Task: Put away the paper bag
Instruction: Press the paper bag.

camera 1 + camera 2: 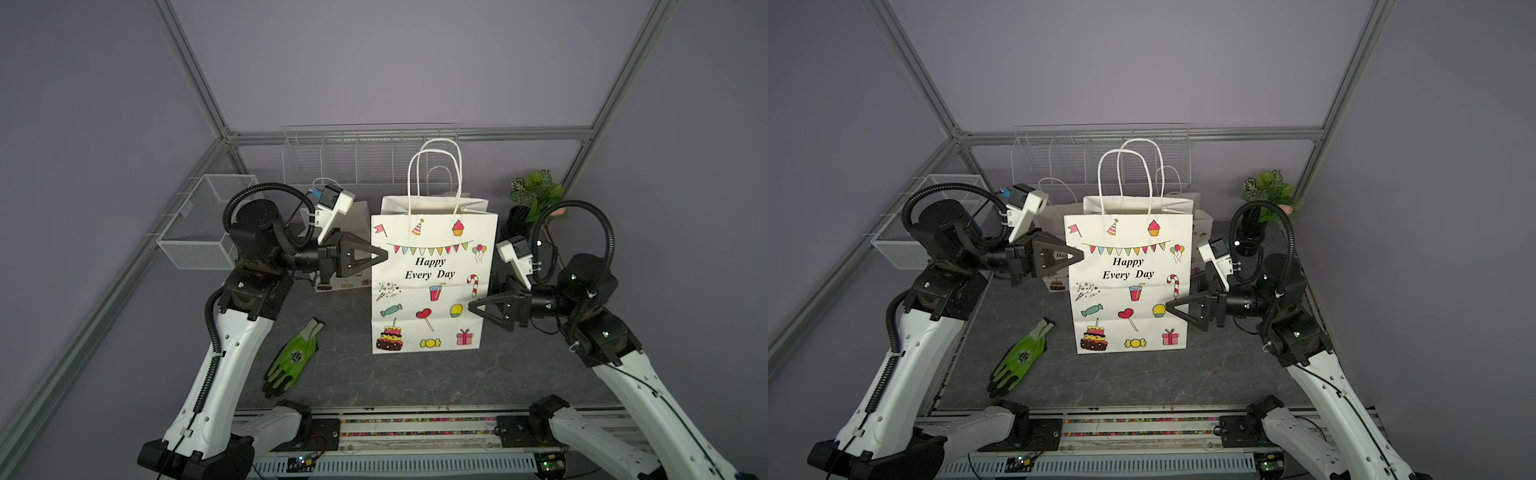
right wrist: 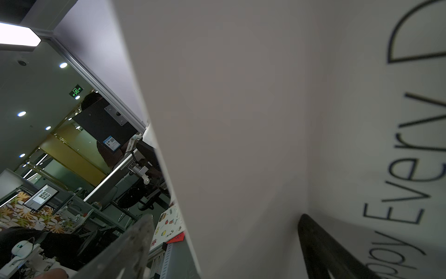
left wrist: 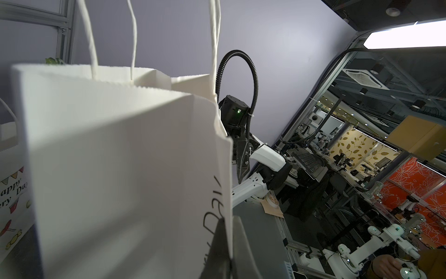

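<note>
A white paper bag (image 1: 432, 286) (image 1: 1129, 286) printed "Happy Every Day" is held upright above the table, its handles up. My left gripper (image 1: 384, 255) (image 1: 1080, 255) is shut on the bag's left front edge, up near the printed bunting. In the left wrist view the gripper (image 3: 229, 219) has the paper edge of the bag (image 3: 120, 157) pinched between its fingers. My right gripper (image 1: 471, 305) (image 1: 1169, 305) is open at the bag's lower right edge. In the right wrist view its jaws (image 2: 225, 217) straddle that corner of the bag (image 2: 241, 120). One finger (image 2: 313, 241) lies against the printed face.
A green glove (image 1: 293, 357) lies on the table left of the bag. More white bags (image 1: 440, 201) stand behind it, before a wire rack (image 1: 365, 153). A mesh basket (image 1: 203, 224) hangs on the left frame. A potted plant (image 1: 534, 195) stands at the back right.
</note>
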### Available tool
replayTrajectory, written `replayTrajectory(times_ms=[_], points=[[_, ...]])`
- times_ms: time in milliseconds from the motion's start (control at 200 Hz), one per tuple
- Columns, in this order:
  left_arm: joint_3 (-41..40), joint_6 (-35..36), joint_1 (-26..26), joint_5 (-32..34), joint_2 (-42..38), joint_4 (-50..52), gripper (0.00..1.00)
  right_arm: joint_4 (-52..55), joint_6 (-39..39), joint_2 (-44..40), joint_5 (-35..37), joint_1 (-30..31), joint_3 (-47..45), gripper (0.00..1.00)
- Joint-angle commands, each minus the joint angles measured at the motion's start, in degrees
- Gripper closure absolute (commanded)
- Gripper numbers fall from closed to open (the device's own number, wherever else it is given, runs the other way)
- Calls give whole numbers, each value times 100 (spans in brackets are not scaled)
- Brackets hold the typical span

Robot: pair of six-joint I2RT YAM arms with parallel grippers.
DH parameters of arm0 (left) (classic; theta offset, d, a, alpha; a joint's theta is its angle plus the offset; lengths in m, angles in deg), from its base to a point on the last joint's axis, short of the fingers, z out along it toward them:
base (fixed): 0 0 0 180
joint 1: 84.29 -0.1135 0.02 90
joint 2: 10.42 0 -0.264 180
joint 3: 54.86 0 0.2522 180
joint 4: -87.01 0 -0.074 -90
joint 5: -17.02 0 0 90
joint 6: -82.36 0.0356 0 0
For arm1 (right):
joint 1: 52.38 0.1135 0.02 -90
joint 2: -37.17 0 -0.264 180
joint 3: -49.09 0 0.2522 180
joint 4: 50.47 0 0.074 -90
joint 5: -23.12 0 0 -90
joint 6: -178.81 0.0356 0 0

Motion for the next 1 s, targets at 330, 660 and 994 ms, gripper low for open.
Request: replayTrajectory(times_ms=[330,660,994], points=[[-273,333,-33,-14,-42,113,100,930,-698,277,613,59,953,16],[-461,380,-31,113,-129,137,100,1262,-940,607,864,212,1458,43],[-465,503,-31,263,-104,278,100,1470,-1110,724,1085,372,1602,86]])
